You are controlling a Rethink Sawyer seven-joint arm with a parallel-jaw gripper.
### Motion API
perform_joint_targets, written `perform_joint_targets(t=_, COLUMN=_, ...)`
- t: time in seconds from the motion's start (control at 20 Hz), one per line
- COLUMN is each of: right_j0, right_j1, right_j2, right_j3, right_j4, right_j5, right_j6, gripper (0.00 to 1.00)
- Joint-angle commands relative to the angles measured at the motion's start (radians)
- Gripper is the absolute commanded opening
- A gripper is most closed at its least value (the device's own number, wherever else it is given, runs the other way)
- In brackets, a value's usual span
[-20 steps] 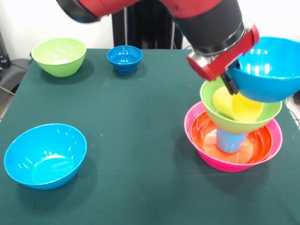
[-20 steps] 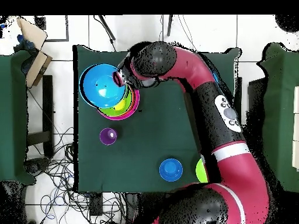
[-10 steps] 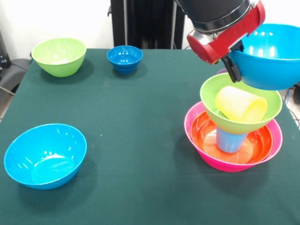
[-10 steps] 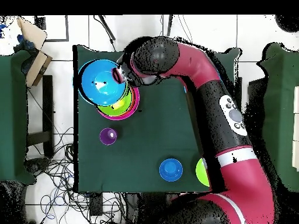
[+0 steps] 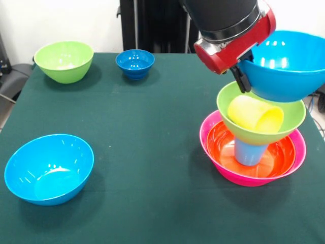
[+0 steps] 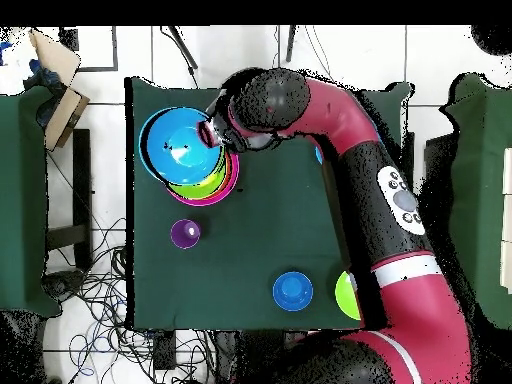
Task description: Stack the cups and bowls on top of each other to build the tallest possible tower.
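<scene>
My gripper point(image 5: 242, 80) is shut on the near-left rim of a bright blue bowl point(image 5: 284, 68), which it holds in the air just above the tower. The tower's base is the large pink bowl point(image 5: 244, 178), with the orange bowl point(image 5: 277, 157) nested in it. A light blue cup point(image 5: 250, 151) stands in the orange bowl and carries a lime green bowl point(image 5: 254, 133). A yellow cup point(image 5: 254, 114) lies on its side in that green bowl. In the overhead view the held blue bowl point(image 6: 178, 145) covers most of the tower beside my gripper point(image 6: 210, 134).
A second lime green bowl point(image 5: 64, 61) and the small dark-blue bowl point(image 5: 135, 63) stand at the far left. Another bright blue bowl point(image 5: 49, 168) sits near left. A purple cup point(image 6: 185, 234) shows only in the overhead view, near the tower.
My gripper and the held blue bowl have shifted slightly up. The yellow cup has moved a little inside that bowl.
</scene>
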Motion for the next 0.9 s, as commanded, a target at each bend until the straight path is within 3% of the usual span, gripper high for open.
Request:
perform_joint_targets(t=0.05, right_j0=-0.003, right_j1=0.056, right_j2=-0.086, right_j3=0.077, right_j4=-0.108, right_j5=-0.081, right_j6=0.027, gripper=0.0)
perform_joint_targets(t=0.9, right_j0=0.012, right_j1=0.022, right_j2=-0.081, right_j3=0.122, right_j4=-0.109, right_j5=-0.111, right_j6=0.082, gripper=0.0)
